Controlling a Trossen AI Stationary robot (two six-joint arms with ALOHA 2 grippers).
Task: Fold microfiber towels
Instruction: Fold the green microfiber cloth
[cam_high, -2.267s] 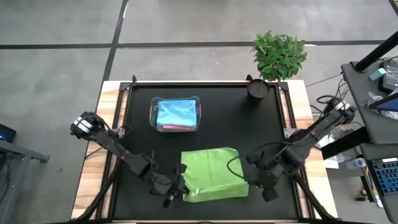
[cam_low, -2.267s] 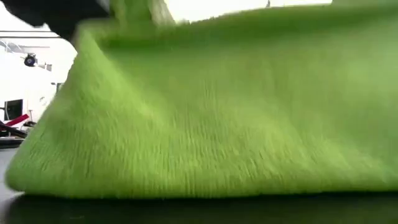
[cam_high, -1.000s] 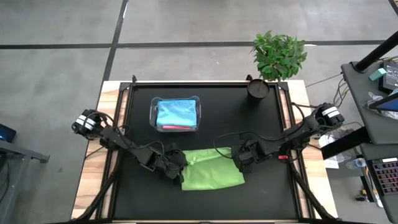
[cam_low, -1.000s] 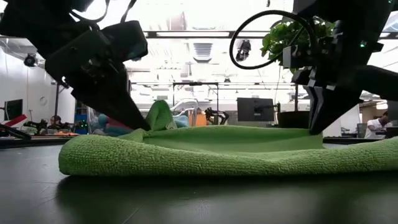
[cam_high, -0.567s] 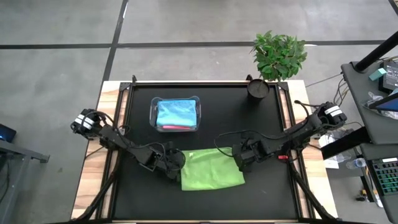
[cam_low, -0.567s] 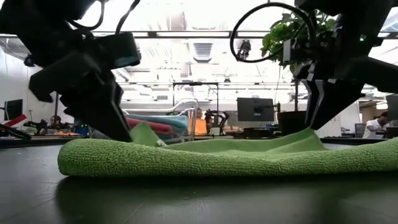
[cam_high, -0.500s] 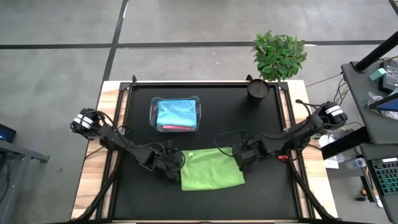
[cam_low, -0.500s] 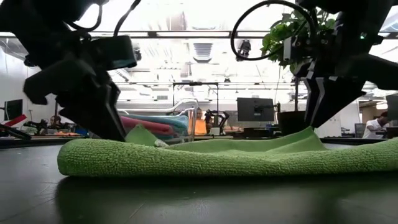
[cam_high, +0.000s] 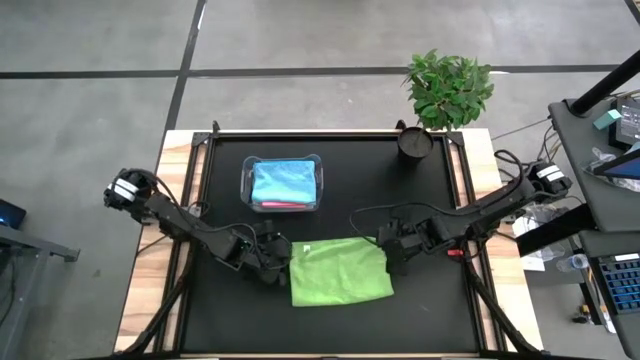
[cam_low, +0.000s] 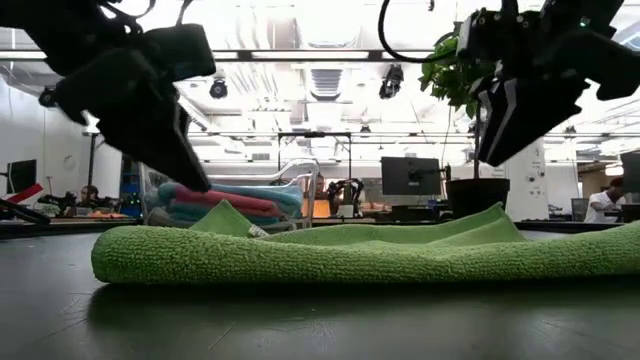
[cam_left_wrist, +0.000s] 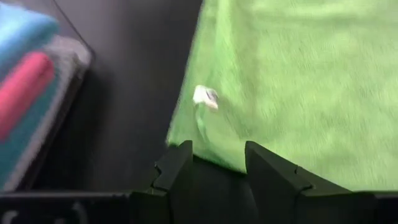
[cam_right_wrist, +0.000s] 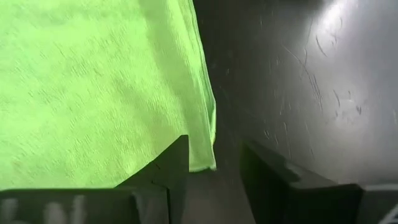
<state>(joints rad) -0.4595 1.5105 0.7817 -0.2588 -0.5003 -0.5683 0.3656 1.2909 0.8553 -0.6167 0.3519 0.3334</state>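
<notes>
Left end effector (cam_high: 278, 257) sits low over the black counter (cam_high: 420, 200), right at the left edge of the lime green towel (cam_high: 338, 271). Its fingers (cam_left_wrist: 176, 168) are spread a bit with nothing between them, and in the left wrist view the towel's corner with the little white tag (cam_left_wrist: 205, 96) is just past the fingertips, not pinched. In the low view that end effector (cam_low: 185, 165) hangs clear above the cloth, so it's not touching.

The green towel itself lies folded flat near the front-middle of the counter, between the two arms, with its far edge rumpled up a little in the low view (cam_low: 350, 250).

Behind it, toward the back left, the clear tub (cam_high: 283, 184) holds the other towels: a light blue one (cam_high: 284, 180) on top and a strip of pink (cam_high: 280, 204) at the tub's near edge.

Right end effector (cam_high: 393, 255) is at the towel's right edge near its back corner, fingers (cam_right_wrist: 267, 171) apart and empty too, with the towel's corner just ahead of them. Low view shows it (cam_low: 500, 140) lifted off the cloth as well.

A potted plant (cam_high: 447, 90) stands at the back right corner.
</notes>
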